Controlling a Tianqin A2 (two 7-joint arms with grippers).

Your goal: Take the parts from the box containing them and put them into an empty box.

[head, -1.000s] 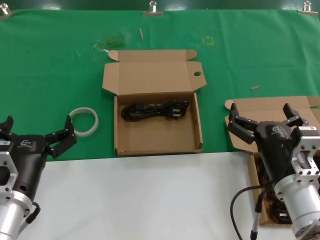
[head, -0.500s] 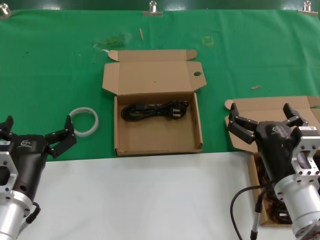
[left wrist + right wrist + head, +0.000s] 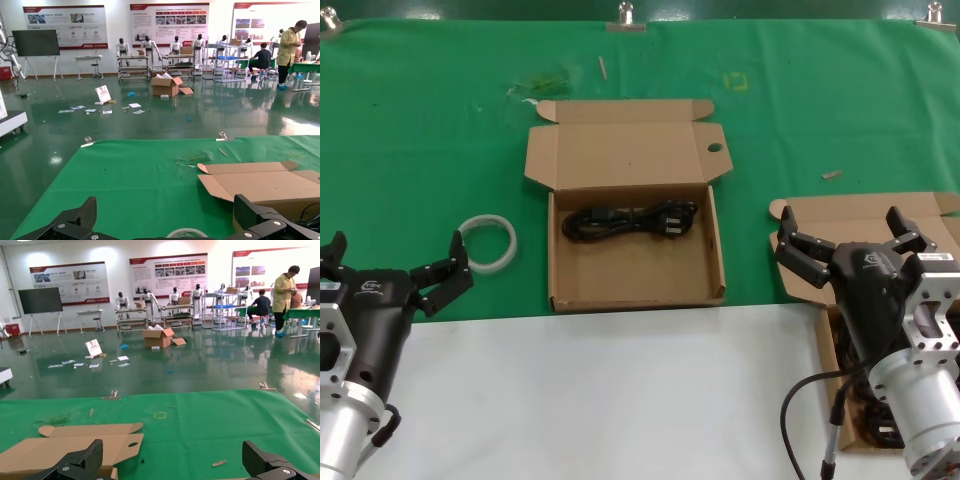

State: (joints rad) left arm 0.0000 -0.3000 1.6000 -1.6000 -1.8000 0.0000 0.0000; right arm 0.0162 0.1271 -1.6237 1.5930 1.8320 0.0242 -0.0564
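The brown box with a round hole in its lid (image 3: 632, 262) lies open at the table's middle, with one black power cord bundle (image 3: 630, 220) inside near its back wall. Its lid also shows in the right wrist view (image 3: 75, 447) and the left wrist view (image 3: 260, 182). The other brown box (image 3: 865, 215) stands open at the near right, mostly hidden under my right arm; black cords (image 3: 872, 428) show in it. My right gripper (image 3: 850, 242) is open and empty above that box. My left gripper (image 3: 390, 262) is open and empty at the near left.
A white tape ring (image 3: 487, 243) lies on the green cloth (image 3: 420, 150) left of the middle box, just beyond my left gripper. A white table strip (image 3: 600, 400) runs along the front. Small scraps lie at the cloth's back.
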